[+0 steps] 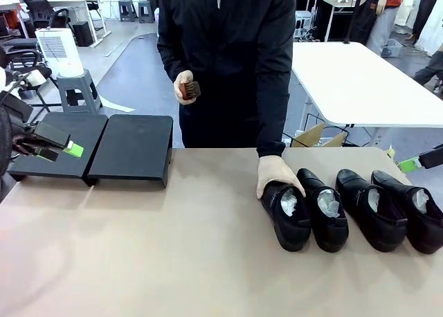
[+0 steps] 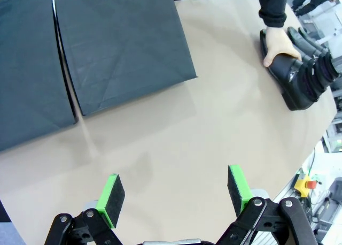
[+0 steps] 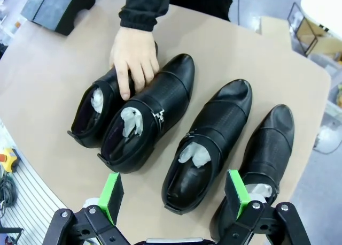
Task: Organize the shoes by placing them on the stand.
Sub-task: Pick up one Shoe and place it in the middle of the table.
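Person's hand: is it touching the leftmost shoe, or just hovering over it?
Touching. The right wrist view shows the hand lying flat on the toe of that shoe, with the fingers draped over the leather and no gap. The front view agrees.

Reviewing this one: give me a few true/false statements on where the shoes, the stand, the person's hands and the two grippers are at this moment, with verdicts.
1. All four shoes lie on the tabletop, none on the stand. True.
2. The person's hand rests on the rightmost shoe in the front view. False: it rests on the leftmost shoe.
3. The left gripper is shut on a shoe. False: it is open, holding nothing, above bare tabletop near the stand.
4. The person's other hand holds a small brush. True.
5. The right gripper is open above the shoes. True.
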Robot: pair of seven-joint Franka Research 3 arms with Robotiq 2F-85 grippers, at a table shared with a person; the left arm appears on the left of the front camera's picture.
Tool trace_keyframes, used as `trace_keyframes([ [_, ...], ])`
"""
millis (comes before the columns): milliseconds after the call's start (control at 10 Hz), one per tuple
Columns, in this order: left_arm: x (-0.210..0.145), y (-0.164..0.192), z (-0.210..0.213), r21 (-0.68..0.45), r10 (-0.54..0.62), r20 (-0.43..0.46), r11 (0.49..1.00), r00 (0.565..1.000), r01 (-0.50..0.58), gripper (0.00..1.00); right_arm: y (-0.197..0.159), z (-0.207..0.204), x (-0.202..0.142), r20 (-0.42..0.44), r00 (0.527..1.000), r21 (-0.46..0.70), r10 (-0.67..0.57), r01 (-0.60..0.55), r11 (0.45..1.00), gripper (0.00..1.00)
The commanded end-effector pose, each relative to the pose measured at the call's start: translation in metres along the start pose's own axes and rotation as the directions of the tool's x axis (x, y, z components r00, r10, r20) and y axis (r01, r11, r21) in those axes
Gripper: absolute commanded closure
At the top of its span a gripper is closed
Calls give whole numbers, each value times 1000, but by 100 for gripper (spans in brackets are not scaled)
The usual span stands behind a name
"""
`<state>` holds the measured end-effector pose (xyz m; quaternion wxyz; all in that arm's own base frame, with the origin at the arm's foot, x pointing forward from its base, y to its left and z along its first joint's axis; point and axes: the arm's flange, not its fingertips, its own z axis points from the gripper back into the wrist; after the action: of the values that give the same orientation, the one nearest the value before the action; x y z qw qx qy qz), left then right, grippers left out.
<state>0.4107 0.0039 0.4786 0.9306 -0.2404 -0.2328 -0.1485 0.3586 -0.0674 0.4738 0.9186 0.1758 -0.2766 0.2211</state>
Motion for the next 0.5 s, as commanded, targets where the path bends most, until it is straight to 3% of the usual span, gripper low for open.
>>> trace_keyframes([
  [0,-1,3,0,2,-17,-7,1000,1000,17,0,0,0,0,7,1000,12,-6,6,1000,0],
  [400,-1,3,0,2,-17,-7,1000,1000,17,0,0,0,0,7,1000,12,-6,6,1000,0],
])
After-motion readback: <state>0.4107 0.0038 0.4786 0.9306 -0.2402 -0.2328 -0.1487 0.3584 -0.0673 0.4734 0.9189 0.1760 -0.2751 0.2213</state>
